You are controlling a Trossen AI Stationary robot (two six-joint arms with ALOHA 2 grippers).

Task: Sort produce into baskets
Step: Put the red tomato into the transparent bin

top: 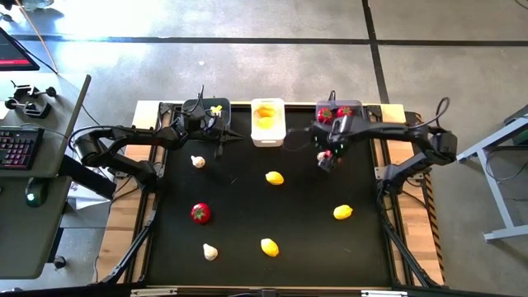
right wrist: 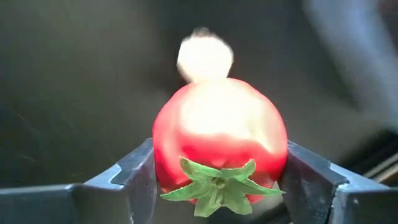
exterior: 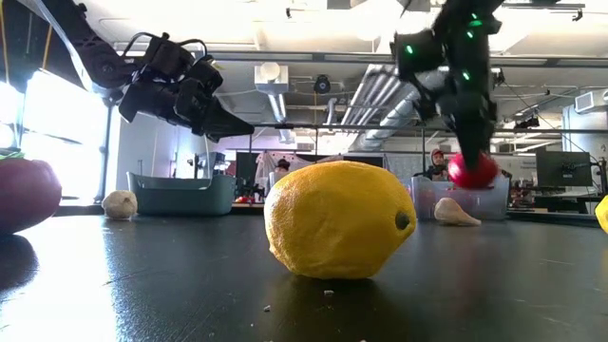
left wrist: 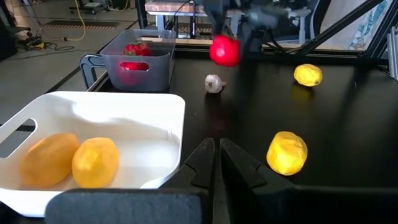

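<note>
Black tabletop (top: 247, 206): right end effector (right wrist: 219, 171) clamps unlabelled red tomato (right wrist: 219, 140).

Looks like a robotics lab or workshop space. The black table (top: 247, 206) is sitting on a bare concrete floor (top: 247, 21) with dark seams running across it, and a desk (top: 33, 165) with a keyboard (top: 18, 148) is standing right next to it. Behind the table, exposed silver ducts (exterior: 375, 95) are running under an open ceiling, monitors (exterior: 562, 169) are glowing, and a person (exterior: 437, 163) is sitting at the back.
</note>
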